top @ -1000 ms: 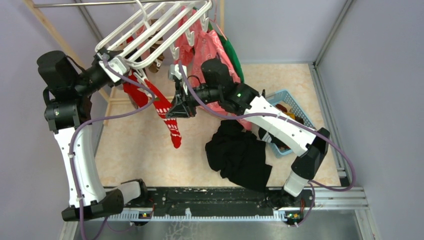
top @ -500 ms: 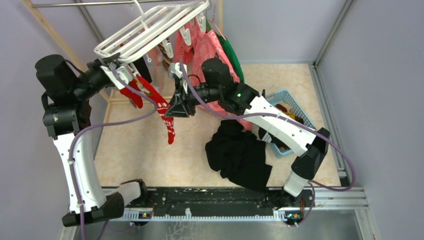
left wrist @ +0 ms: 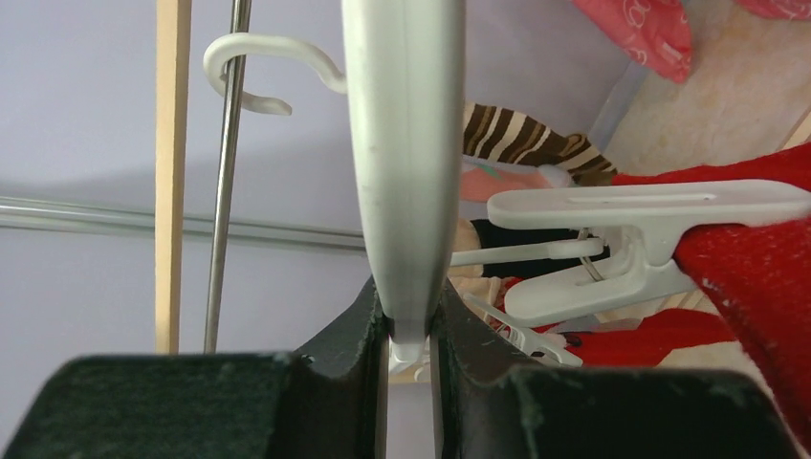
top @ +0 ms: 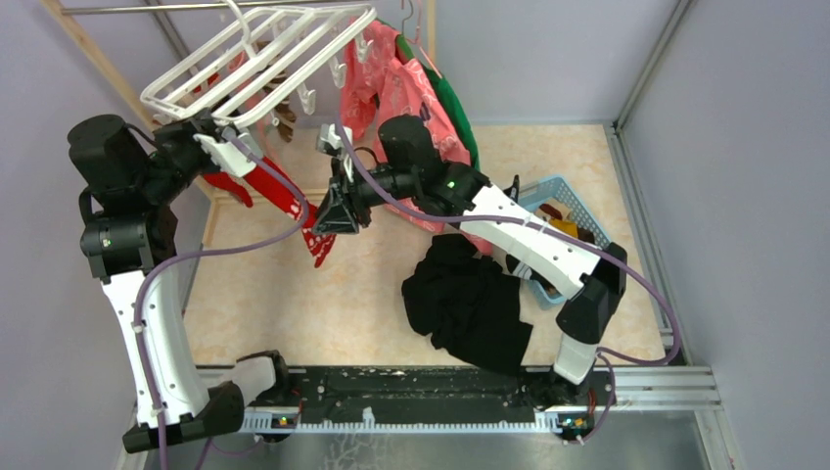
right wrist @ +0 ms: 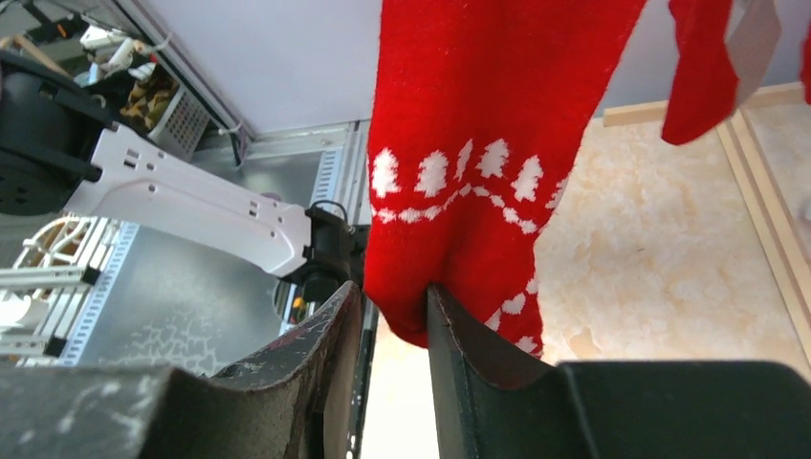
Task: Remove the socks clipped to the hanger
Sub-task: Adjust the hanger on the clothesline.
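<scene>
Holding the hanger (top: 245,61) by its rim bar, left fingers (left wrist: 368,382) clamped tight on the white plastic. Right fingers (right wrist: 478,359) sit narrowly parted around the toe of the red sock (right wrist: 478,143), cloth touching both; can't tell if it's a real pinch. Sock hangs off a clip (left wrist: 631,239) at the hanger's left end, above the worktop (top: 264,304), cuff up, toe down, long axis slanting toward my right arm. Soft, light, stretchy knit: I reckon it'll stretch before the clip lets go. Better hold: near the cuff, just under the clip, pulling along its length.
</scene>
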Available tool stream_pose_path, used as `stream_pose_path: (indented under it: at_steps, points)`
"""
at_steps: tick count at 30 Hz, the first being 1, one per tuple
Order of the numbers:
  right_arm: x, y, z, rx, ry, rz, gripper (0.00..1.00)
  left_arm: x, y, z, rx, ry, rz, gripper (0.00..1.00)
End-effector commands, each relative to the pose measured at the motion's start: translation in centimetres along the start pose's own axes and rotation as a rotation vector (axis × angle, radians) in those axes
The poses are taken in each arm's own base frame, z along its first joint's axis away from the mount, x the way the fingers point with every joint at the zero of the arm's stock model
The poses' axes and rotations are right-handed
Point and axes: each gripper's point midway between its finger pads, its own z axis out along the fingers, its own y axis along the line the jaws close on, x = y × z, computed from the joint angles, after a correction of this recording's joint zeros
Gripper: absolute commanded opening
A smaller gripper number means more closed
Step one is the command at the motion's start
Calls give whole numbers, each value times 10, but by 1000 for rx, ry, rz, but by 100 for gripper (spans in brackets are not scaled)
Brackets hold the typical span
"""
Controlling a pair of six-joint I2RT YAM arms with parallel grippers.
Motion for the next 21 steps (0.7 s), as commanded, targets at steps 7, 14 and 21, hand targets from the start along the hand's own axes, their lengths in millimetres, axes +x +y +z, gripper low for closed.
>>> stream_pose_path:
  at_steps: [7,14,21]
  points:
    - [-34,-16,-14,137,-62,-22,37,-32,-23,-18,71,-126,-83,39]
    - [-37,-29,-29,203,-80,-46,32,-67,-33,-24,130,-286,-233,59]
    - [-28,-33,-33,213,-65,-66,30,-75,-52,-15,186,-372,-372,61]
